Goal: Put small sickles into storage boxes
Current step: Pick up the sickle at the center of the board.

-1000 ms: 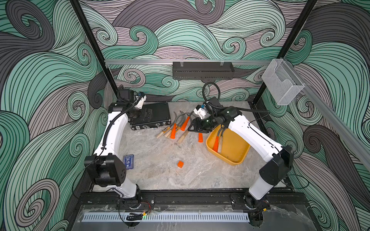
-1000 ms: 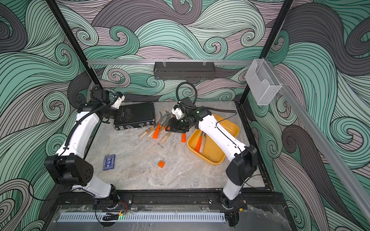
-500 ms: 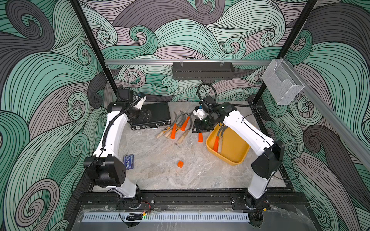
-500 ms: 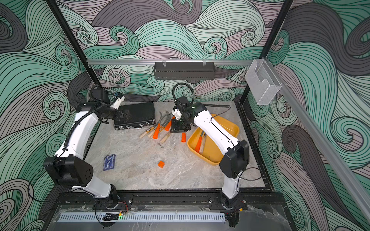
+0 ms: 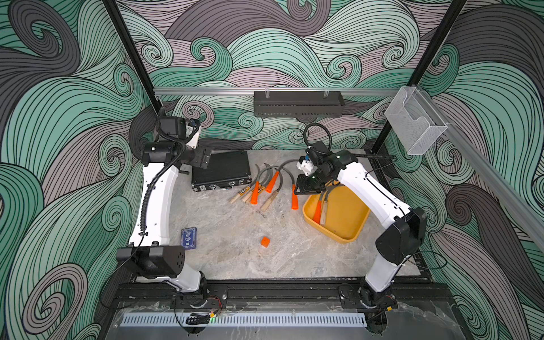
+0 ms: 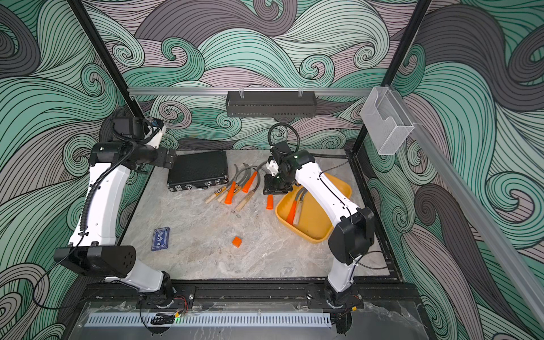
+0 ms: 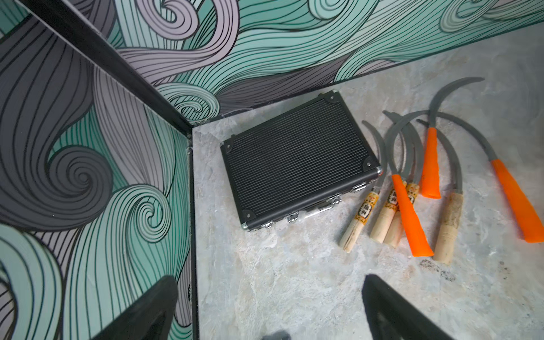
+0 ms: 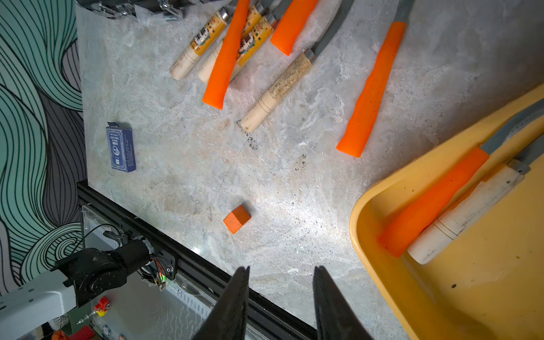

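Seven sickles point(image 7: 409, 212) lie loose on the table point(image 7: 294, 259) just beside the black case point(image 7: 297, 162), their curved blades overlapping. Only my left wrist view counts them all, blades included. It also shows my left gripper point(image 7: 268, 278) spread wide and empty, raised near the case's left end.

Two more sickles, one orange-handled point(image 8: 432, 203) and one pale-handled point(image 8: 465, 215), lie side by side in the yellow tray point(image 8: 485, 294), handle ends at its wall. My right wrist view gives those handles plainly, where in both top views my right arm point(image 5: 371, 188) covers their blade tips. That same view shows my right gripper point(image 8: 281, 268) parted a little with nothing between the fingers point(image 8: 232, 306). It also picks out an orange cube point(image 8: 237, 219) and a blue box point(image 8: 121, 147) on the table, both apart from the sickles; neither appears from the left wrist.

Both top views alone place the right gripper, hanging between the nearest loose sickle and the tray's far corner. Against the frame a second ago, my right wrist has edged toward the tray. The sickles and the tray lie as they did, but my left arm has risen.
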Available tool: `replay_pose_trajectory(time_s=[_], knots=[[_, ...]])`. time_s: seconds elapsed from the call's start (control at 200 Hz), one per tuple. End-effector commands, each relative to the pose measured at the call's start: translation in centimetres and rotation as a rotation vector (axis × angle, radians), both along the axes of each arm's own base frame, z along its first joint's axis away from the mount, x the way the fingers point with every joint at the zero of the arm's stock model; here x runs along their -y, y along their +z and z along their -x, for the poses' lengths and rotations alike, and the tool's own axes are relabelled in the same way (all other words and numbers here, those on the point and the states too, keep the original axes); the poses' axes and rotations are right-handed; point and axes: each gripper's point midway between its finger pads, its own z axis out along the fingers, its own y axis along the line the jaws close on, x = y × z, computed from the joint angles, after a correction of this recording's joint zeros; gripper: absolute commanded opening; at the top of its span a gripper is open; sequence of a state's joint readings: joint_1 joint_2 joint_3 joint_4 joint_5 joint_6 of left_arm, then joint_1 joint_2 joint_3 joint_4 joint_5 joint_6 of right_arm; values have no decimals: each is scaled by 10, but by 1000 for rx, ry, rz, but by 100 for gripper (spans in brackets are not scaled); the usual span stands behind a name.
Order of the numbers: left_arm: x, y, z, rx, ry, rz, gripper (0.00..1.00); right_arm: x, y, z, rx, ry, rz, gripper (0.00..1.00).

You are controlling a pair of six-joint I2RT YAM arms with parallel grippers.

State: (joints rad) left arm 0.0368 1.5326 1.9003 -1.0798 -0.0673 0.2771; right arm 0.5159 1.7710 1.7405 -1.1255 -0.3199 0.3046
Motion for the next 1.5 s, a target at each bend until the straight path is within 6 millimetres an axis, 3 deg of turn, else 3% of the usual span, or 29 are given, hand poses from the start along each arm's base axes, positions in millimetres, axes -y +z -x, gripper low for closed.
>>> replay_pose_trajectory(time_s=[0.0, 0.28, 0.375, 0.61, 1.001, 1.306, 1.496], knots=[[-2, -8, 26, -45, -2, -33, 99, -3, 0, -2, 2, 7, -17, 39], [9, -50, 22, -93, -17, 43, 98, 9, -4, -16, 39, 16, 76, 39], [18, -55, 19, -91, -40, 88, 99, 7, 1, -16, 47, 27, 62, 41], [32, -71, 14, -150, -79, 163, 99, 11, -15, -24, 22, 62, 133, 43], [39, -92, 11, -150, -106, 193, 99, 8, -45, -45, -48, 74, 231, 48], [40, -90, 21, -162, -152, 156, 99, 4, -70, -64, -78, 44, 299, 53], [44, -99, 20, -154, -148, 199, 99, 1, -82, -75, -84, 48, 349, 54]])
